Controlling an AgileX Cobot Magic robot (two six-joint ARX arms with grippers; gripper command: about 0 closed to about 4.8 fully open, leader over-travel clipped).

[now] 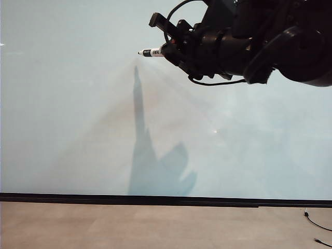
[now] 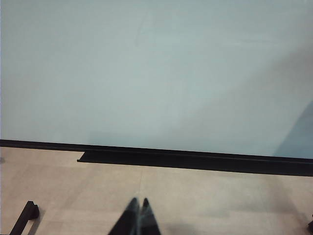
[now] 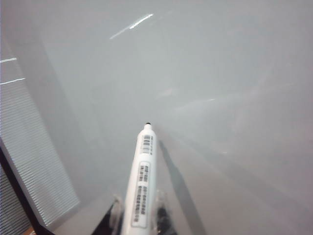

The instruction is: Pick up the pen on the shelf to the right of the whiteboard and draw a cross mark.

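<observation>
Gripping: the pen (image 1: 151,52) is clamped between the fingers of the right gripper (image 1: 171,49), barrel pointing left in the exterior view, dark tip leading.
Right gripper: held high at the upper right of the exterior view, in front of the whiteboard (image 1: 67,114); bulky black body, with a black cable (image 1: 215,82) looped beneath it.
Pen, right wrist view: the white barrel (image 3: 141,188) with printed label strips is seen running away from the camera between the two fingers (image 3: 116,211), which are pressed to its sides; the right gripper (image 3: 138,215) is closed on it.
Pen tip: aimed at the board surface; whether it touches the board cannot be told.
Whiteboard: pale grey-white, glossy, filling most of every view; a thin black strip (image 1: 155,199) runs along its lower edge. No drawn stroke is seen on it.
Shadow: a dark tapering shadow (image 1: 148,161) of arm and pen is cast on the board, below the pen.
Left gripper: seen low in the left wrist view (image 2: 138,205), fingers brought together to a point, nothing between them, over the tan floor (image 2: 205,196) near the board's lower edge.
Floor: tan, lying in front of the board; a thin cable end (image 1: 314,220) is noted at far right.
</observation>
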